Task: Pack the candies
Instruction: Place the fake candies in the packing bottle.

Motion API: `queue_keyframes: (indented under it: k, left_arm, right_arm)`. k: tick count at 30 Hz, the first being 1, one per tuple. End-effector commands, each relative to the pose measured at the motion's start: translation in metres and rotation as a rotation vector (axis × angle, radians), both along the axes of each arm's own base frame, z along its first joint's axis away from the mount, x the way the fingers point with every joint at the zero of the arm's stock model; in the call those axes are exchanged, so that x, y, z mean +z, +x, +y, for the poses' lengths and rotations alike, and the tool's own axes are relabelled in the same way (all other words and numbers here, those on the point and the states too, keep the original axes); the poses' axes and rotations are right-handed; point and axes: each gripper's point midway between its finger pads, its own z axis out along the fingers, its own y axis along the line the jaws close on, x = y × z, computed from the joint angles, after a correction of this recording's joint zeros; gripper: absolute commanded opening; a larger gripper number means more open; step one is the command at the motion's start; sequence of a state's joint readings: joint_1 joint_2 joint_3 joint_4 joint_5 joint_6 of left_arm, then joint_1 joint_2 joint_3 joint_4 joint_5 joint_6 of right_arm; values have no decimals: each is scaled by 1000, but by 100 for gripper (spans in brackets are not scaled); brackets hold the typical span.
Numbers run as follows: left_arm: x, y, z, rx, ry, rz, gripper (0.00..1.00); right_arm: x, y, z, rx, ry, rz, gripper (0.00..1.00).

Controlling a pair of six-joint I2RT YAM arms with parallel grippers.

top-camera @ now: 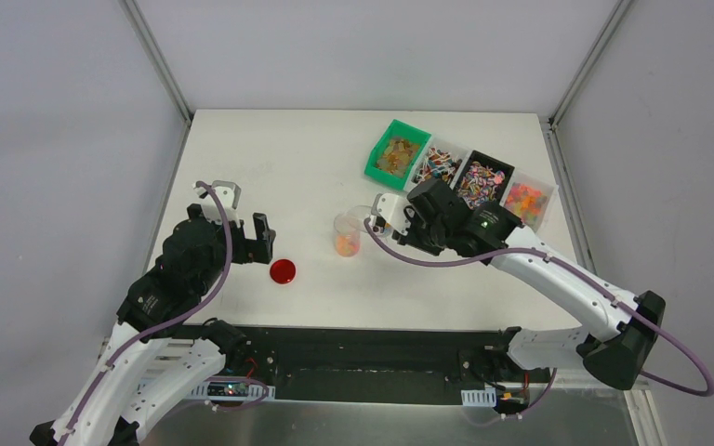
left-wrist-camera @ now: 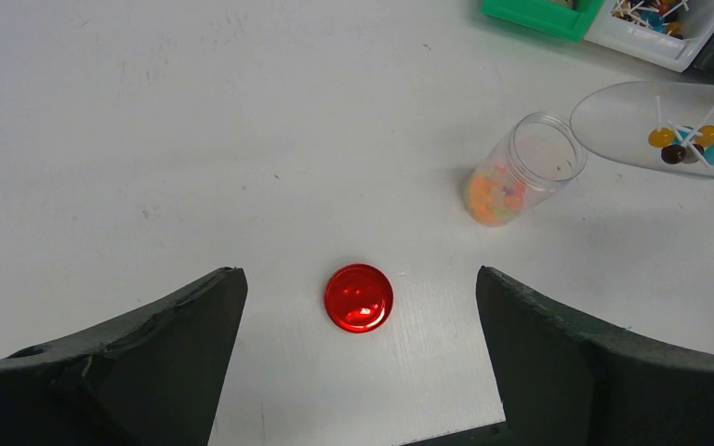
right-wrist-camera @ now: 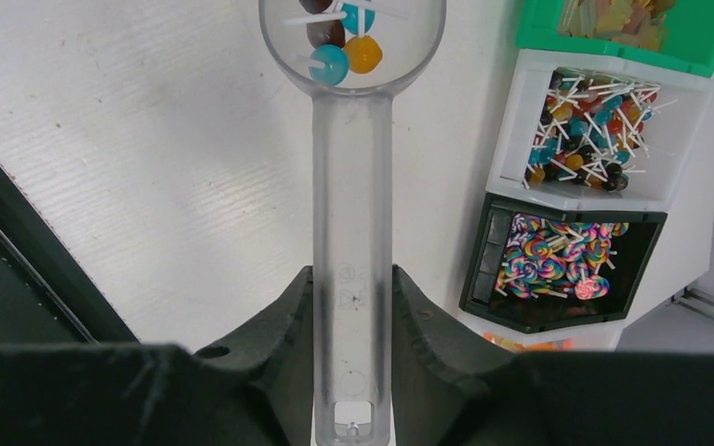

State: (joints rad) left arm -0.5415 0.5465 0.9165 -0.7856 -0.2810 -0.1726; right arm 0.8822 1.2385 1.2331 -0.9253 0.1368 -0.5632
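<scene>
Pinched clear scoop (right-wrist-camera: 351, 186) in right hand (right-wrist-camera: 353, 311), candies (right-wrist-camera: 344, 51) in its bowl beside jar (left-wrist-camera: 521, 172); held left hand (top-camera: 244, 216) spread wide near red lid (left-wrist-camera: 359, 297).

glossy candies (right-wrist-camera: 331, 63), clear plastic scoop (right-wrist-camera: 351, 232), glossy lid (left-wrist-camera: 359, 297).

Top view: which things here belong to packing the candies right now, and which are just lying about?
In the job: clear scoop, loaded with lollipops, gripped by the right hand; clear jar, part filled with candies; candy bins.
Lying about: red lid, off the jar; left hand open near it.
</scene>
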Motion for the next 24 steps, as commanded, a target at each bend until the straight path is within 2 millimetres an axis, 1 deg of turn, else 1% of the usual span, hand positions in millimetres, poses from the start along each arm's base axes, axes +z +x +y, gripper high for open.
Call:
queue_keyframes:
  k: [1, 24]
  left_arm:
    - [6, 4, 5, 27, -1, -33, 99]
    - [8, 3, 9, 46, -1, -44, 99]
  right_arm:
    - [23, 10, 2, 23, -25, -78, 0]
    - [37, 24, 0, 88, -268, -148, 0]
